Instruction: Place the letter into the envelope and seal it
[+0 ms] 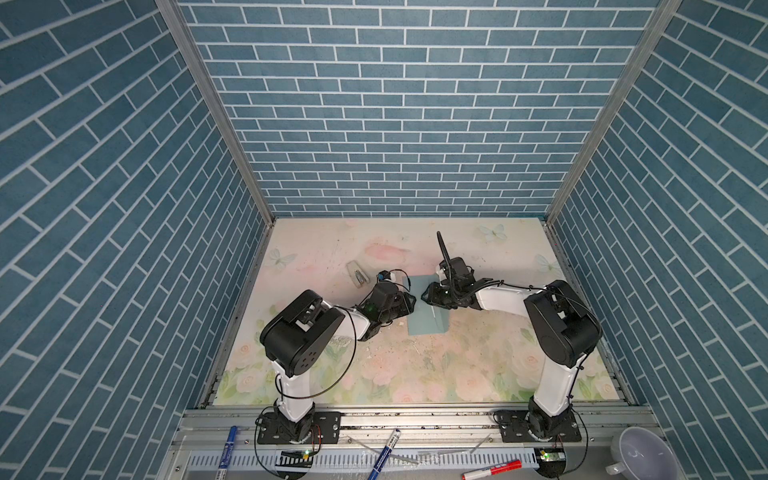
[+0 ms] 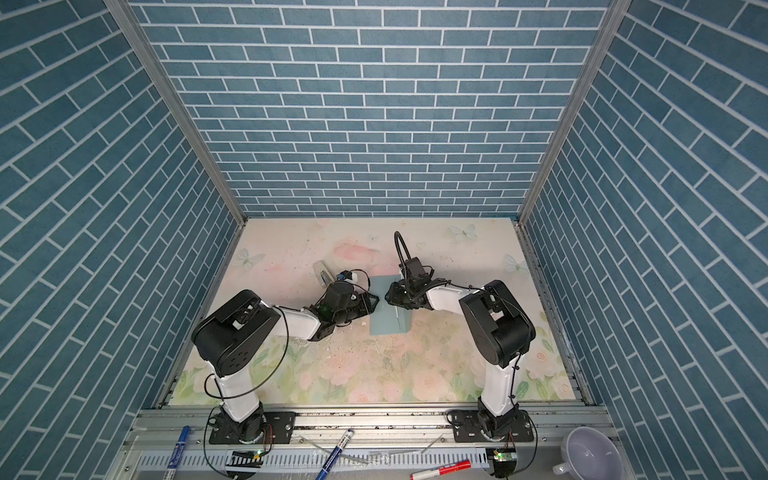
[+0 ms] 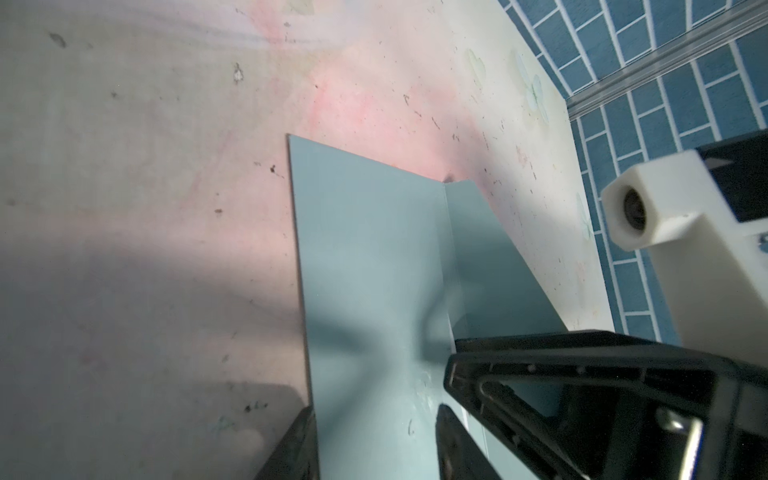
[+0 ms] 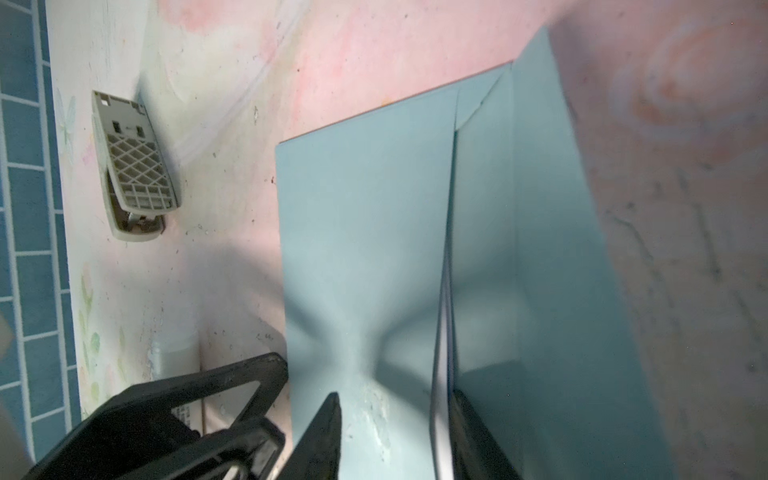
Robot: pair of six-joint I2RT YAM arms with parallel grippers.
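Note:
The teal envelope (image 1: 428,320) (image 2: 388,324) lies on the floral table between both arms, its flap (image 3: 490,257) (image 4: 552,249) standing up along one long side. The letter shows only as a thin white edge (image 4: 442,332) in the envelope's mouth; the rest is hidden inside. My left gripper (image 1: 411,297) (image 3: 374,415) is open low over the envelope (image 3: 365,249), one finger at its outer edge and one near the fold. My right gripper (image 1: 426,291) (image 4: 395,399) faces it, open, with one finger on the envelope's face (image 4: 361,228) and the other beside the white edge.
A grey plastic stapler-like piece (image 1: 357,274) (image 4: 133,166) lies behind the left gripper. Markers (image 1: 384,453) and a white cup (image 1: 644,453) sit on the front rail. Blue brick walls close in three sides.

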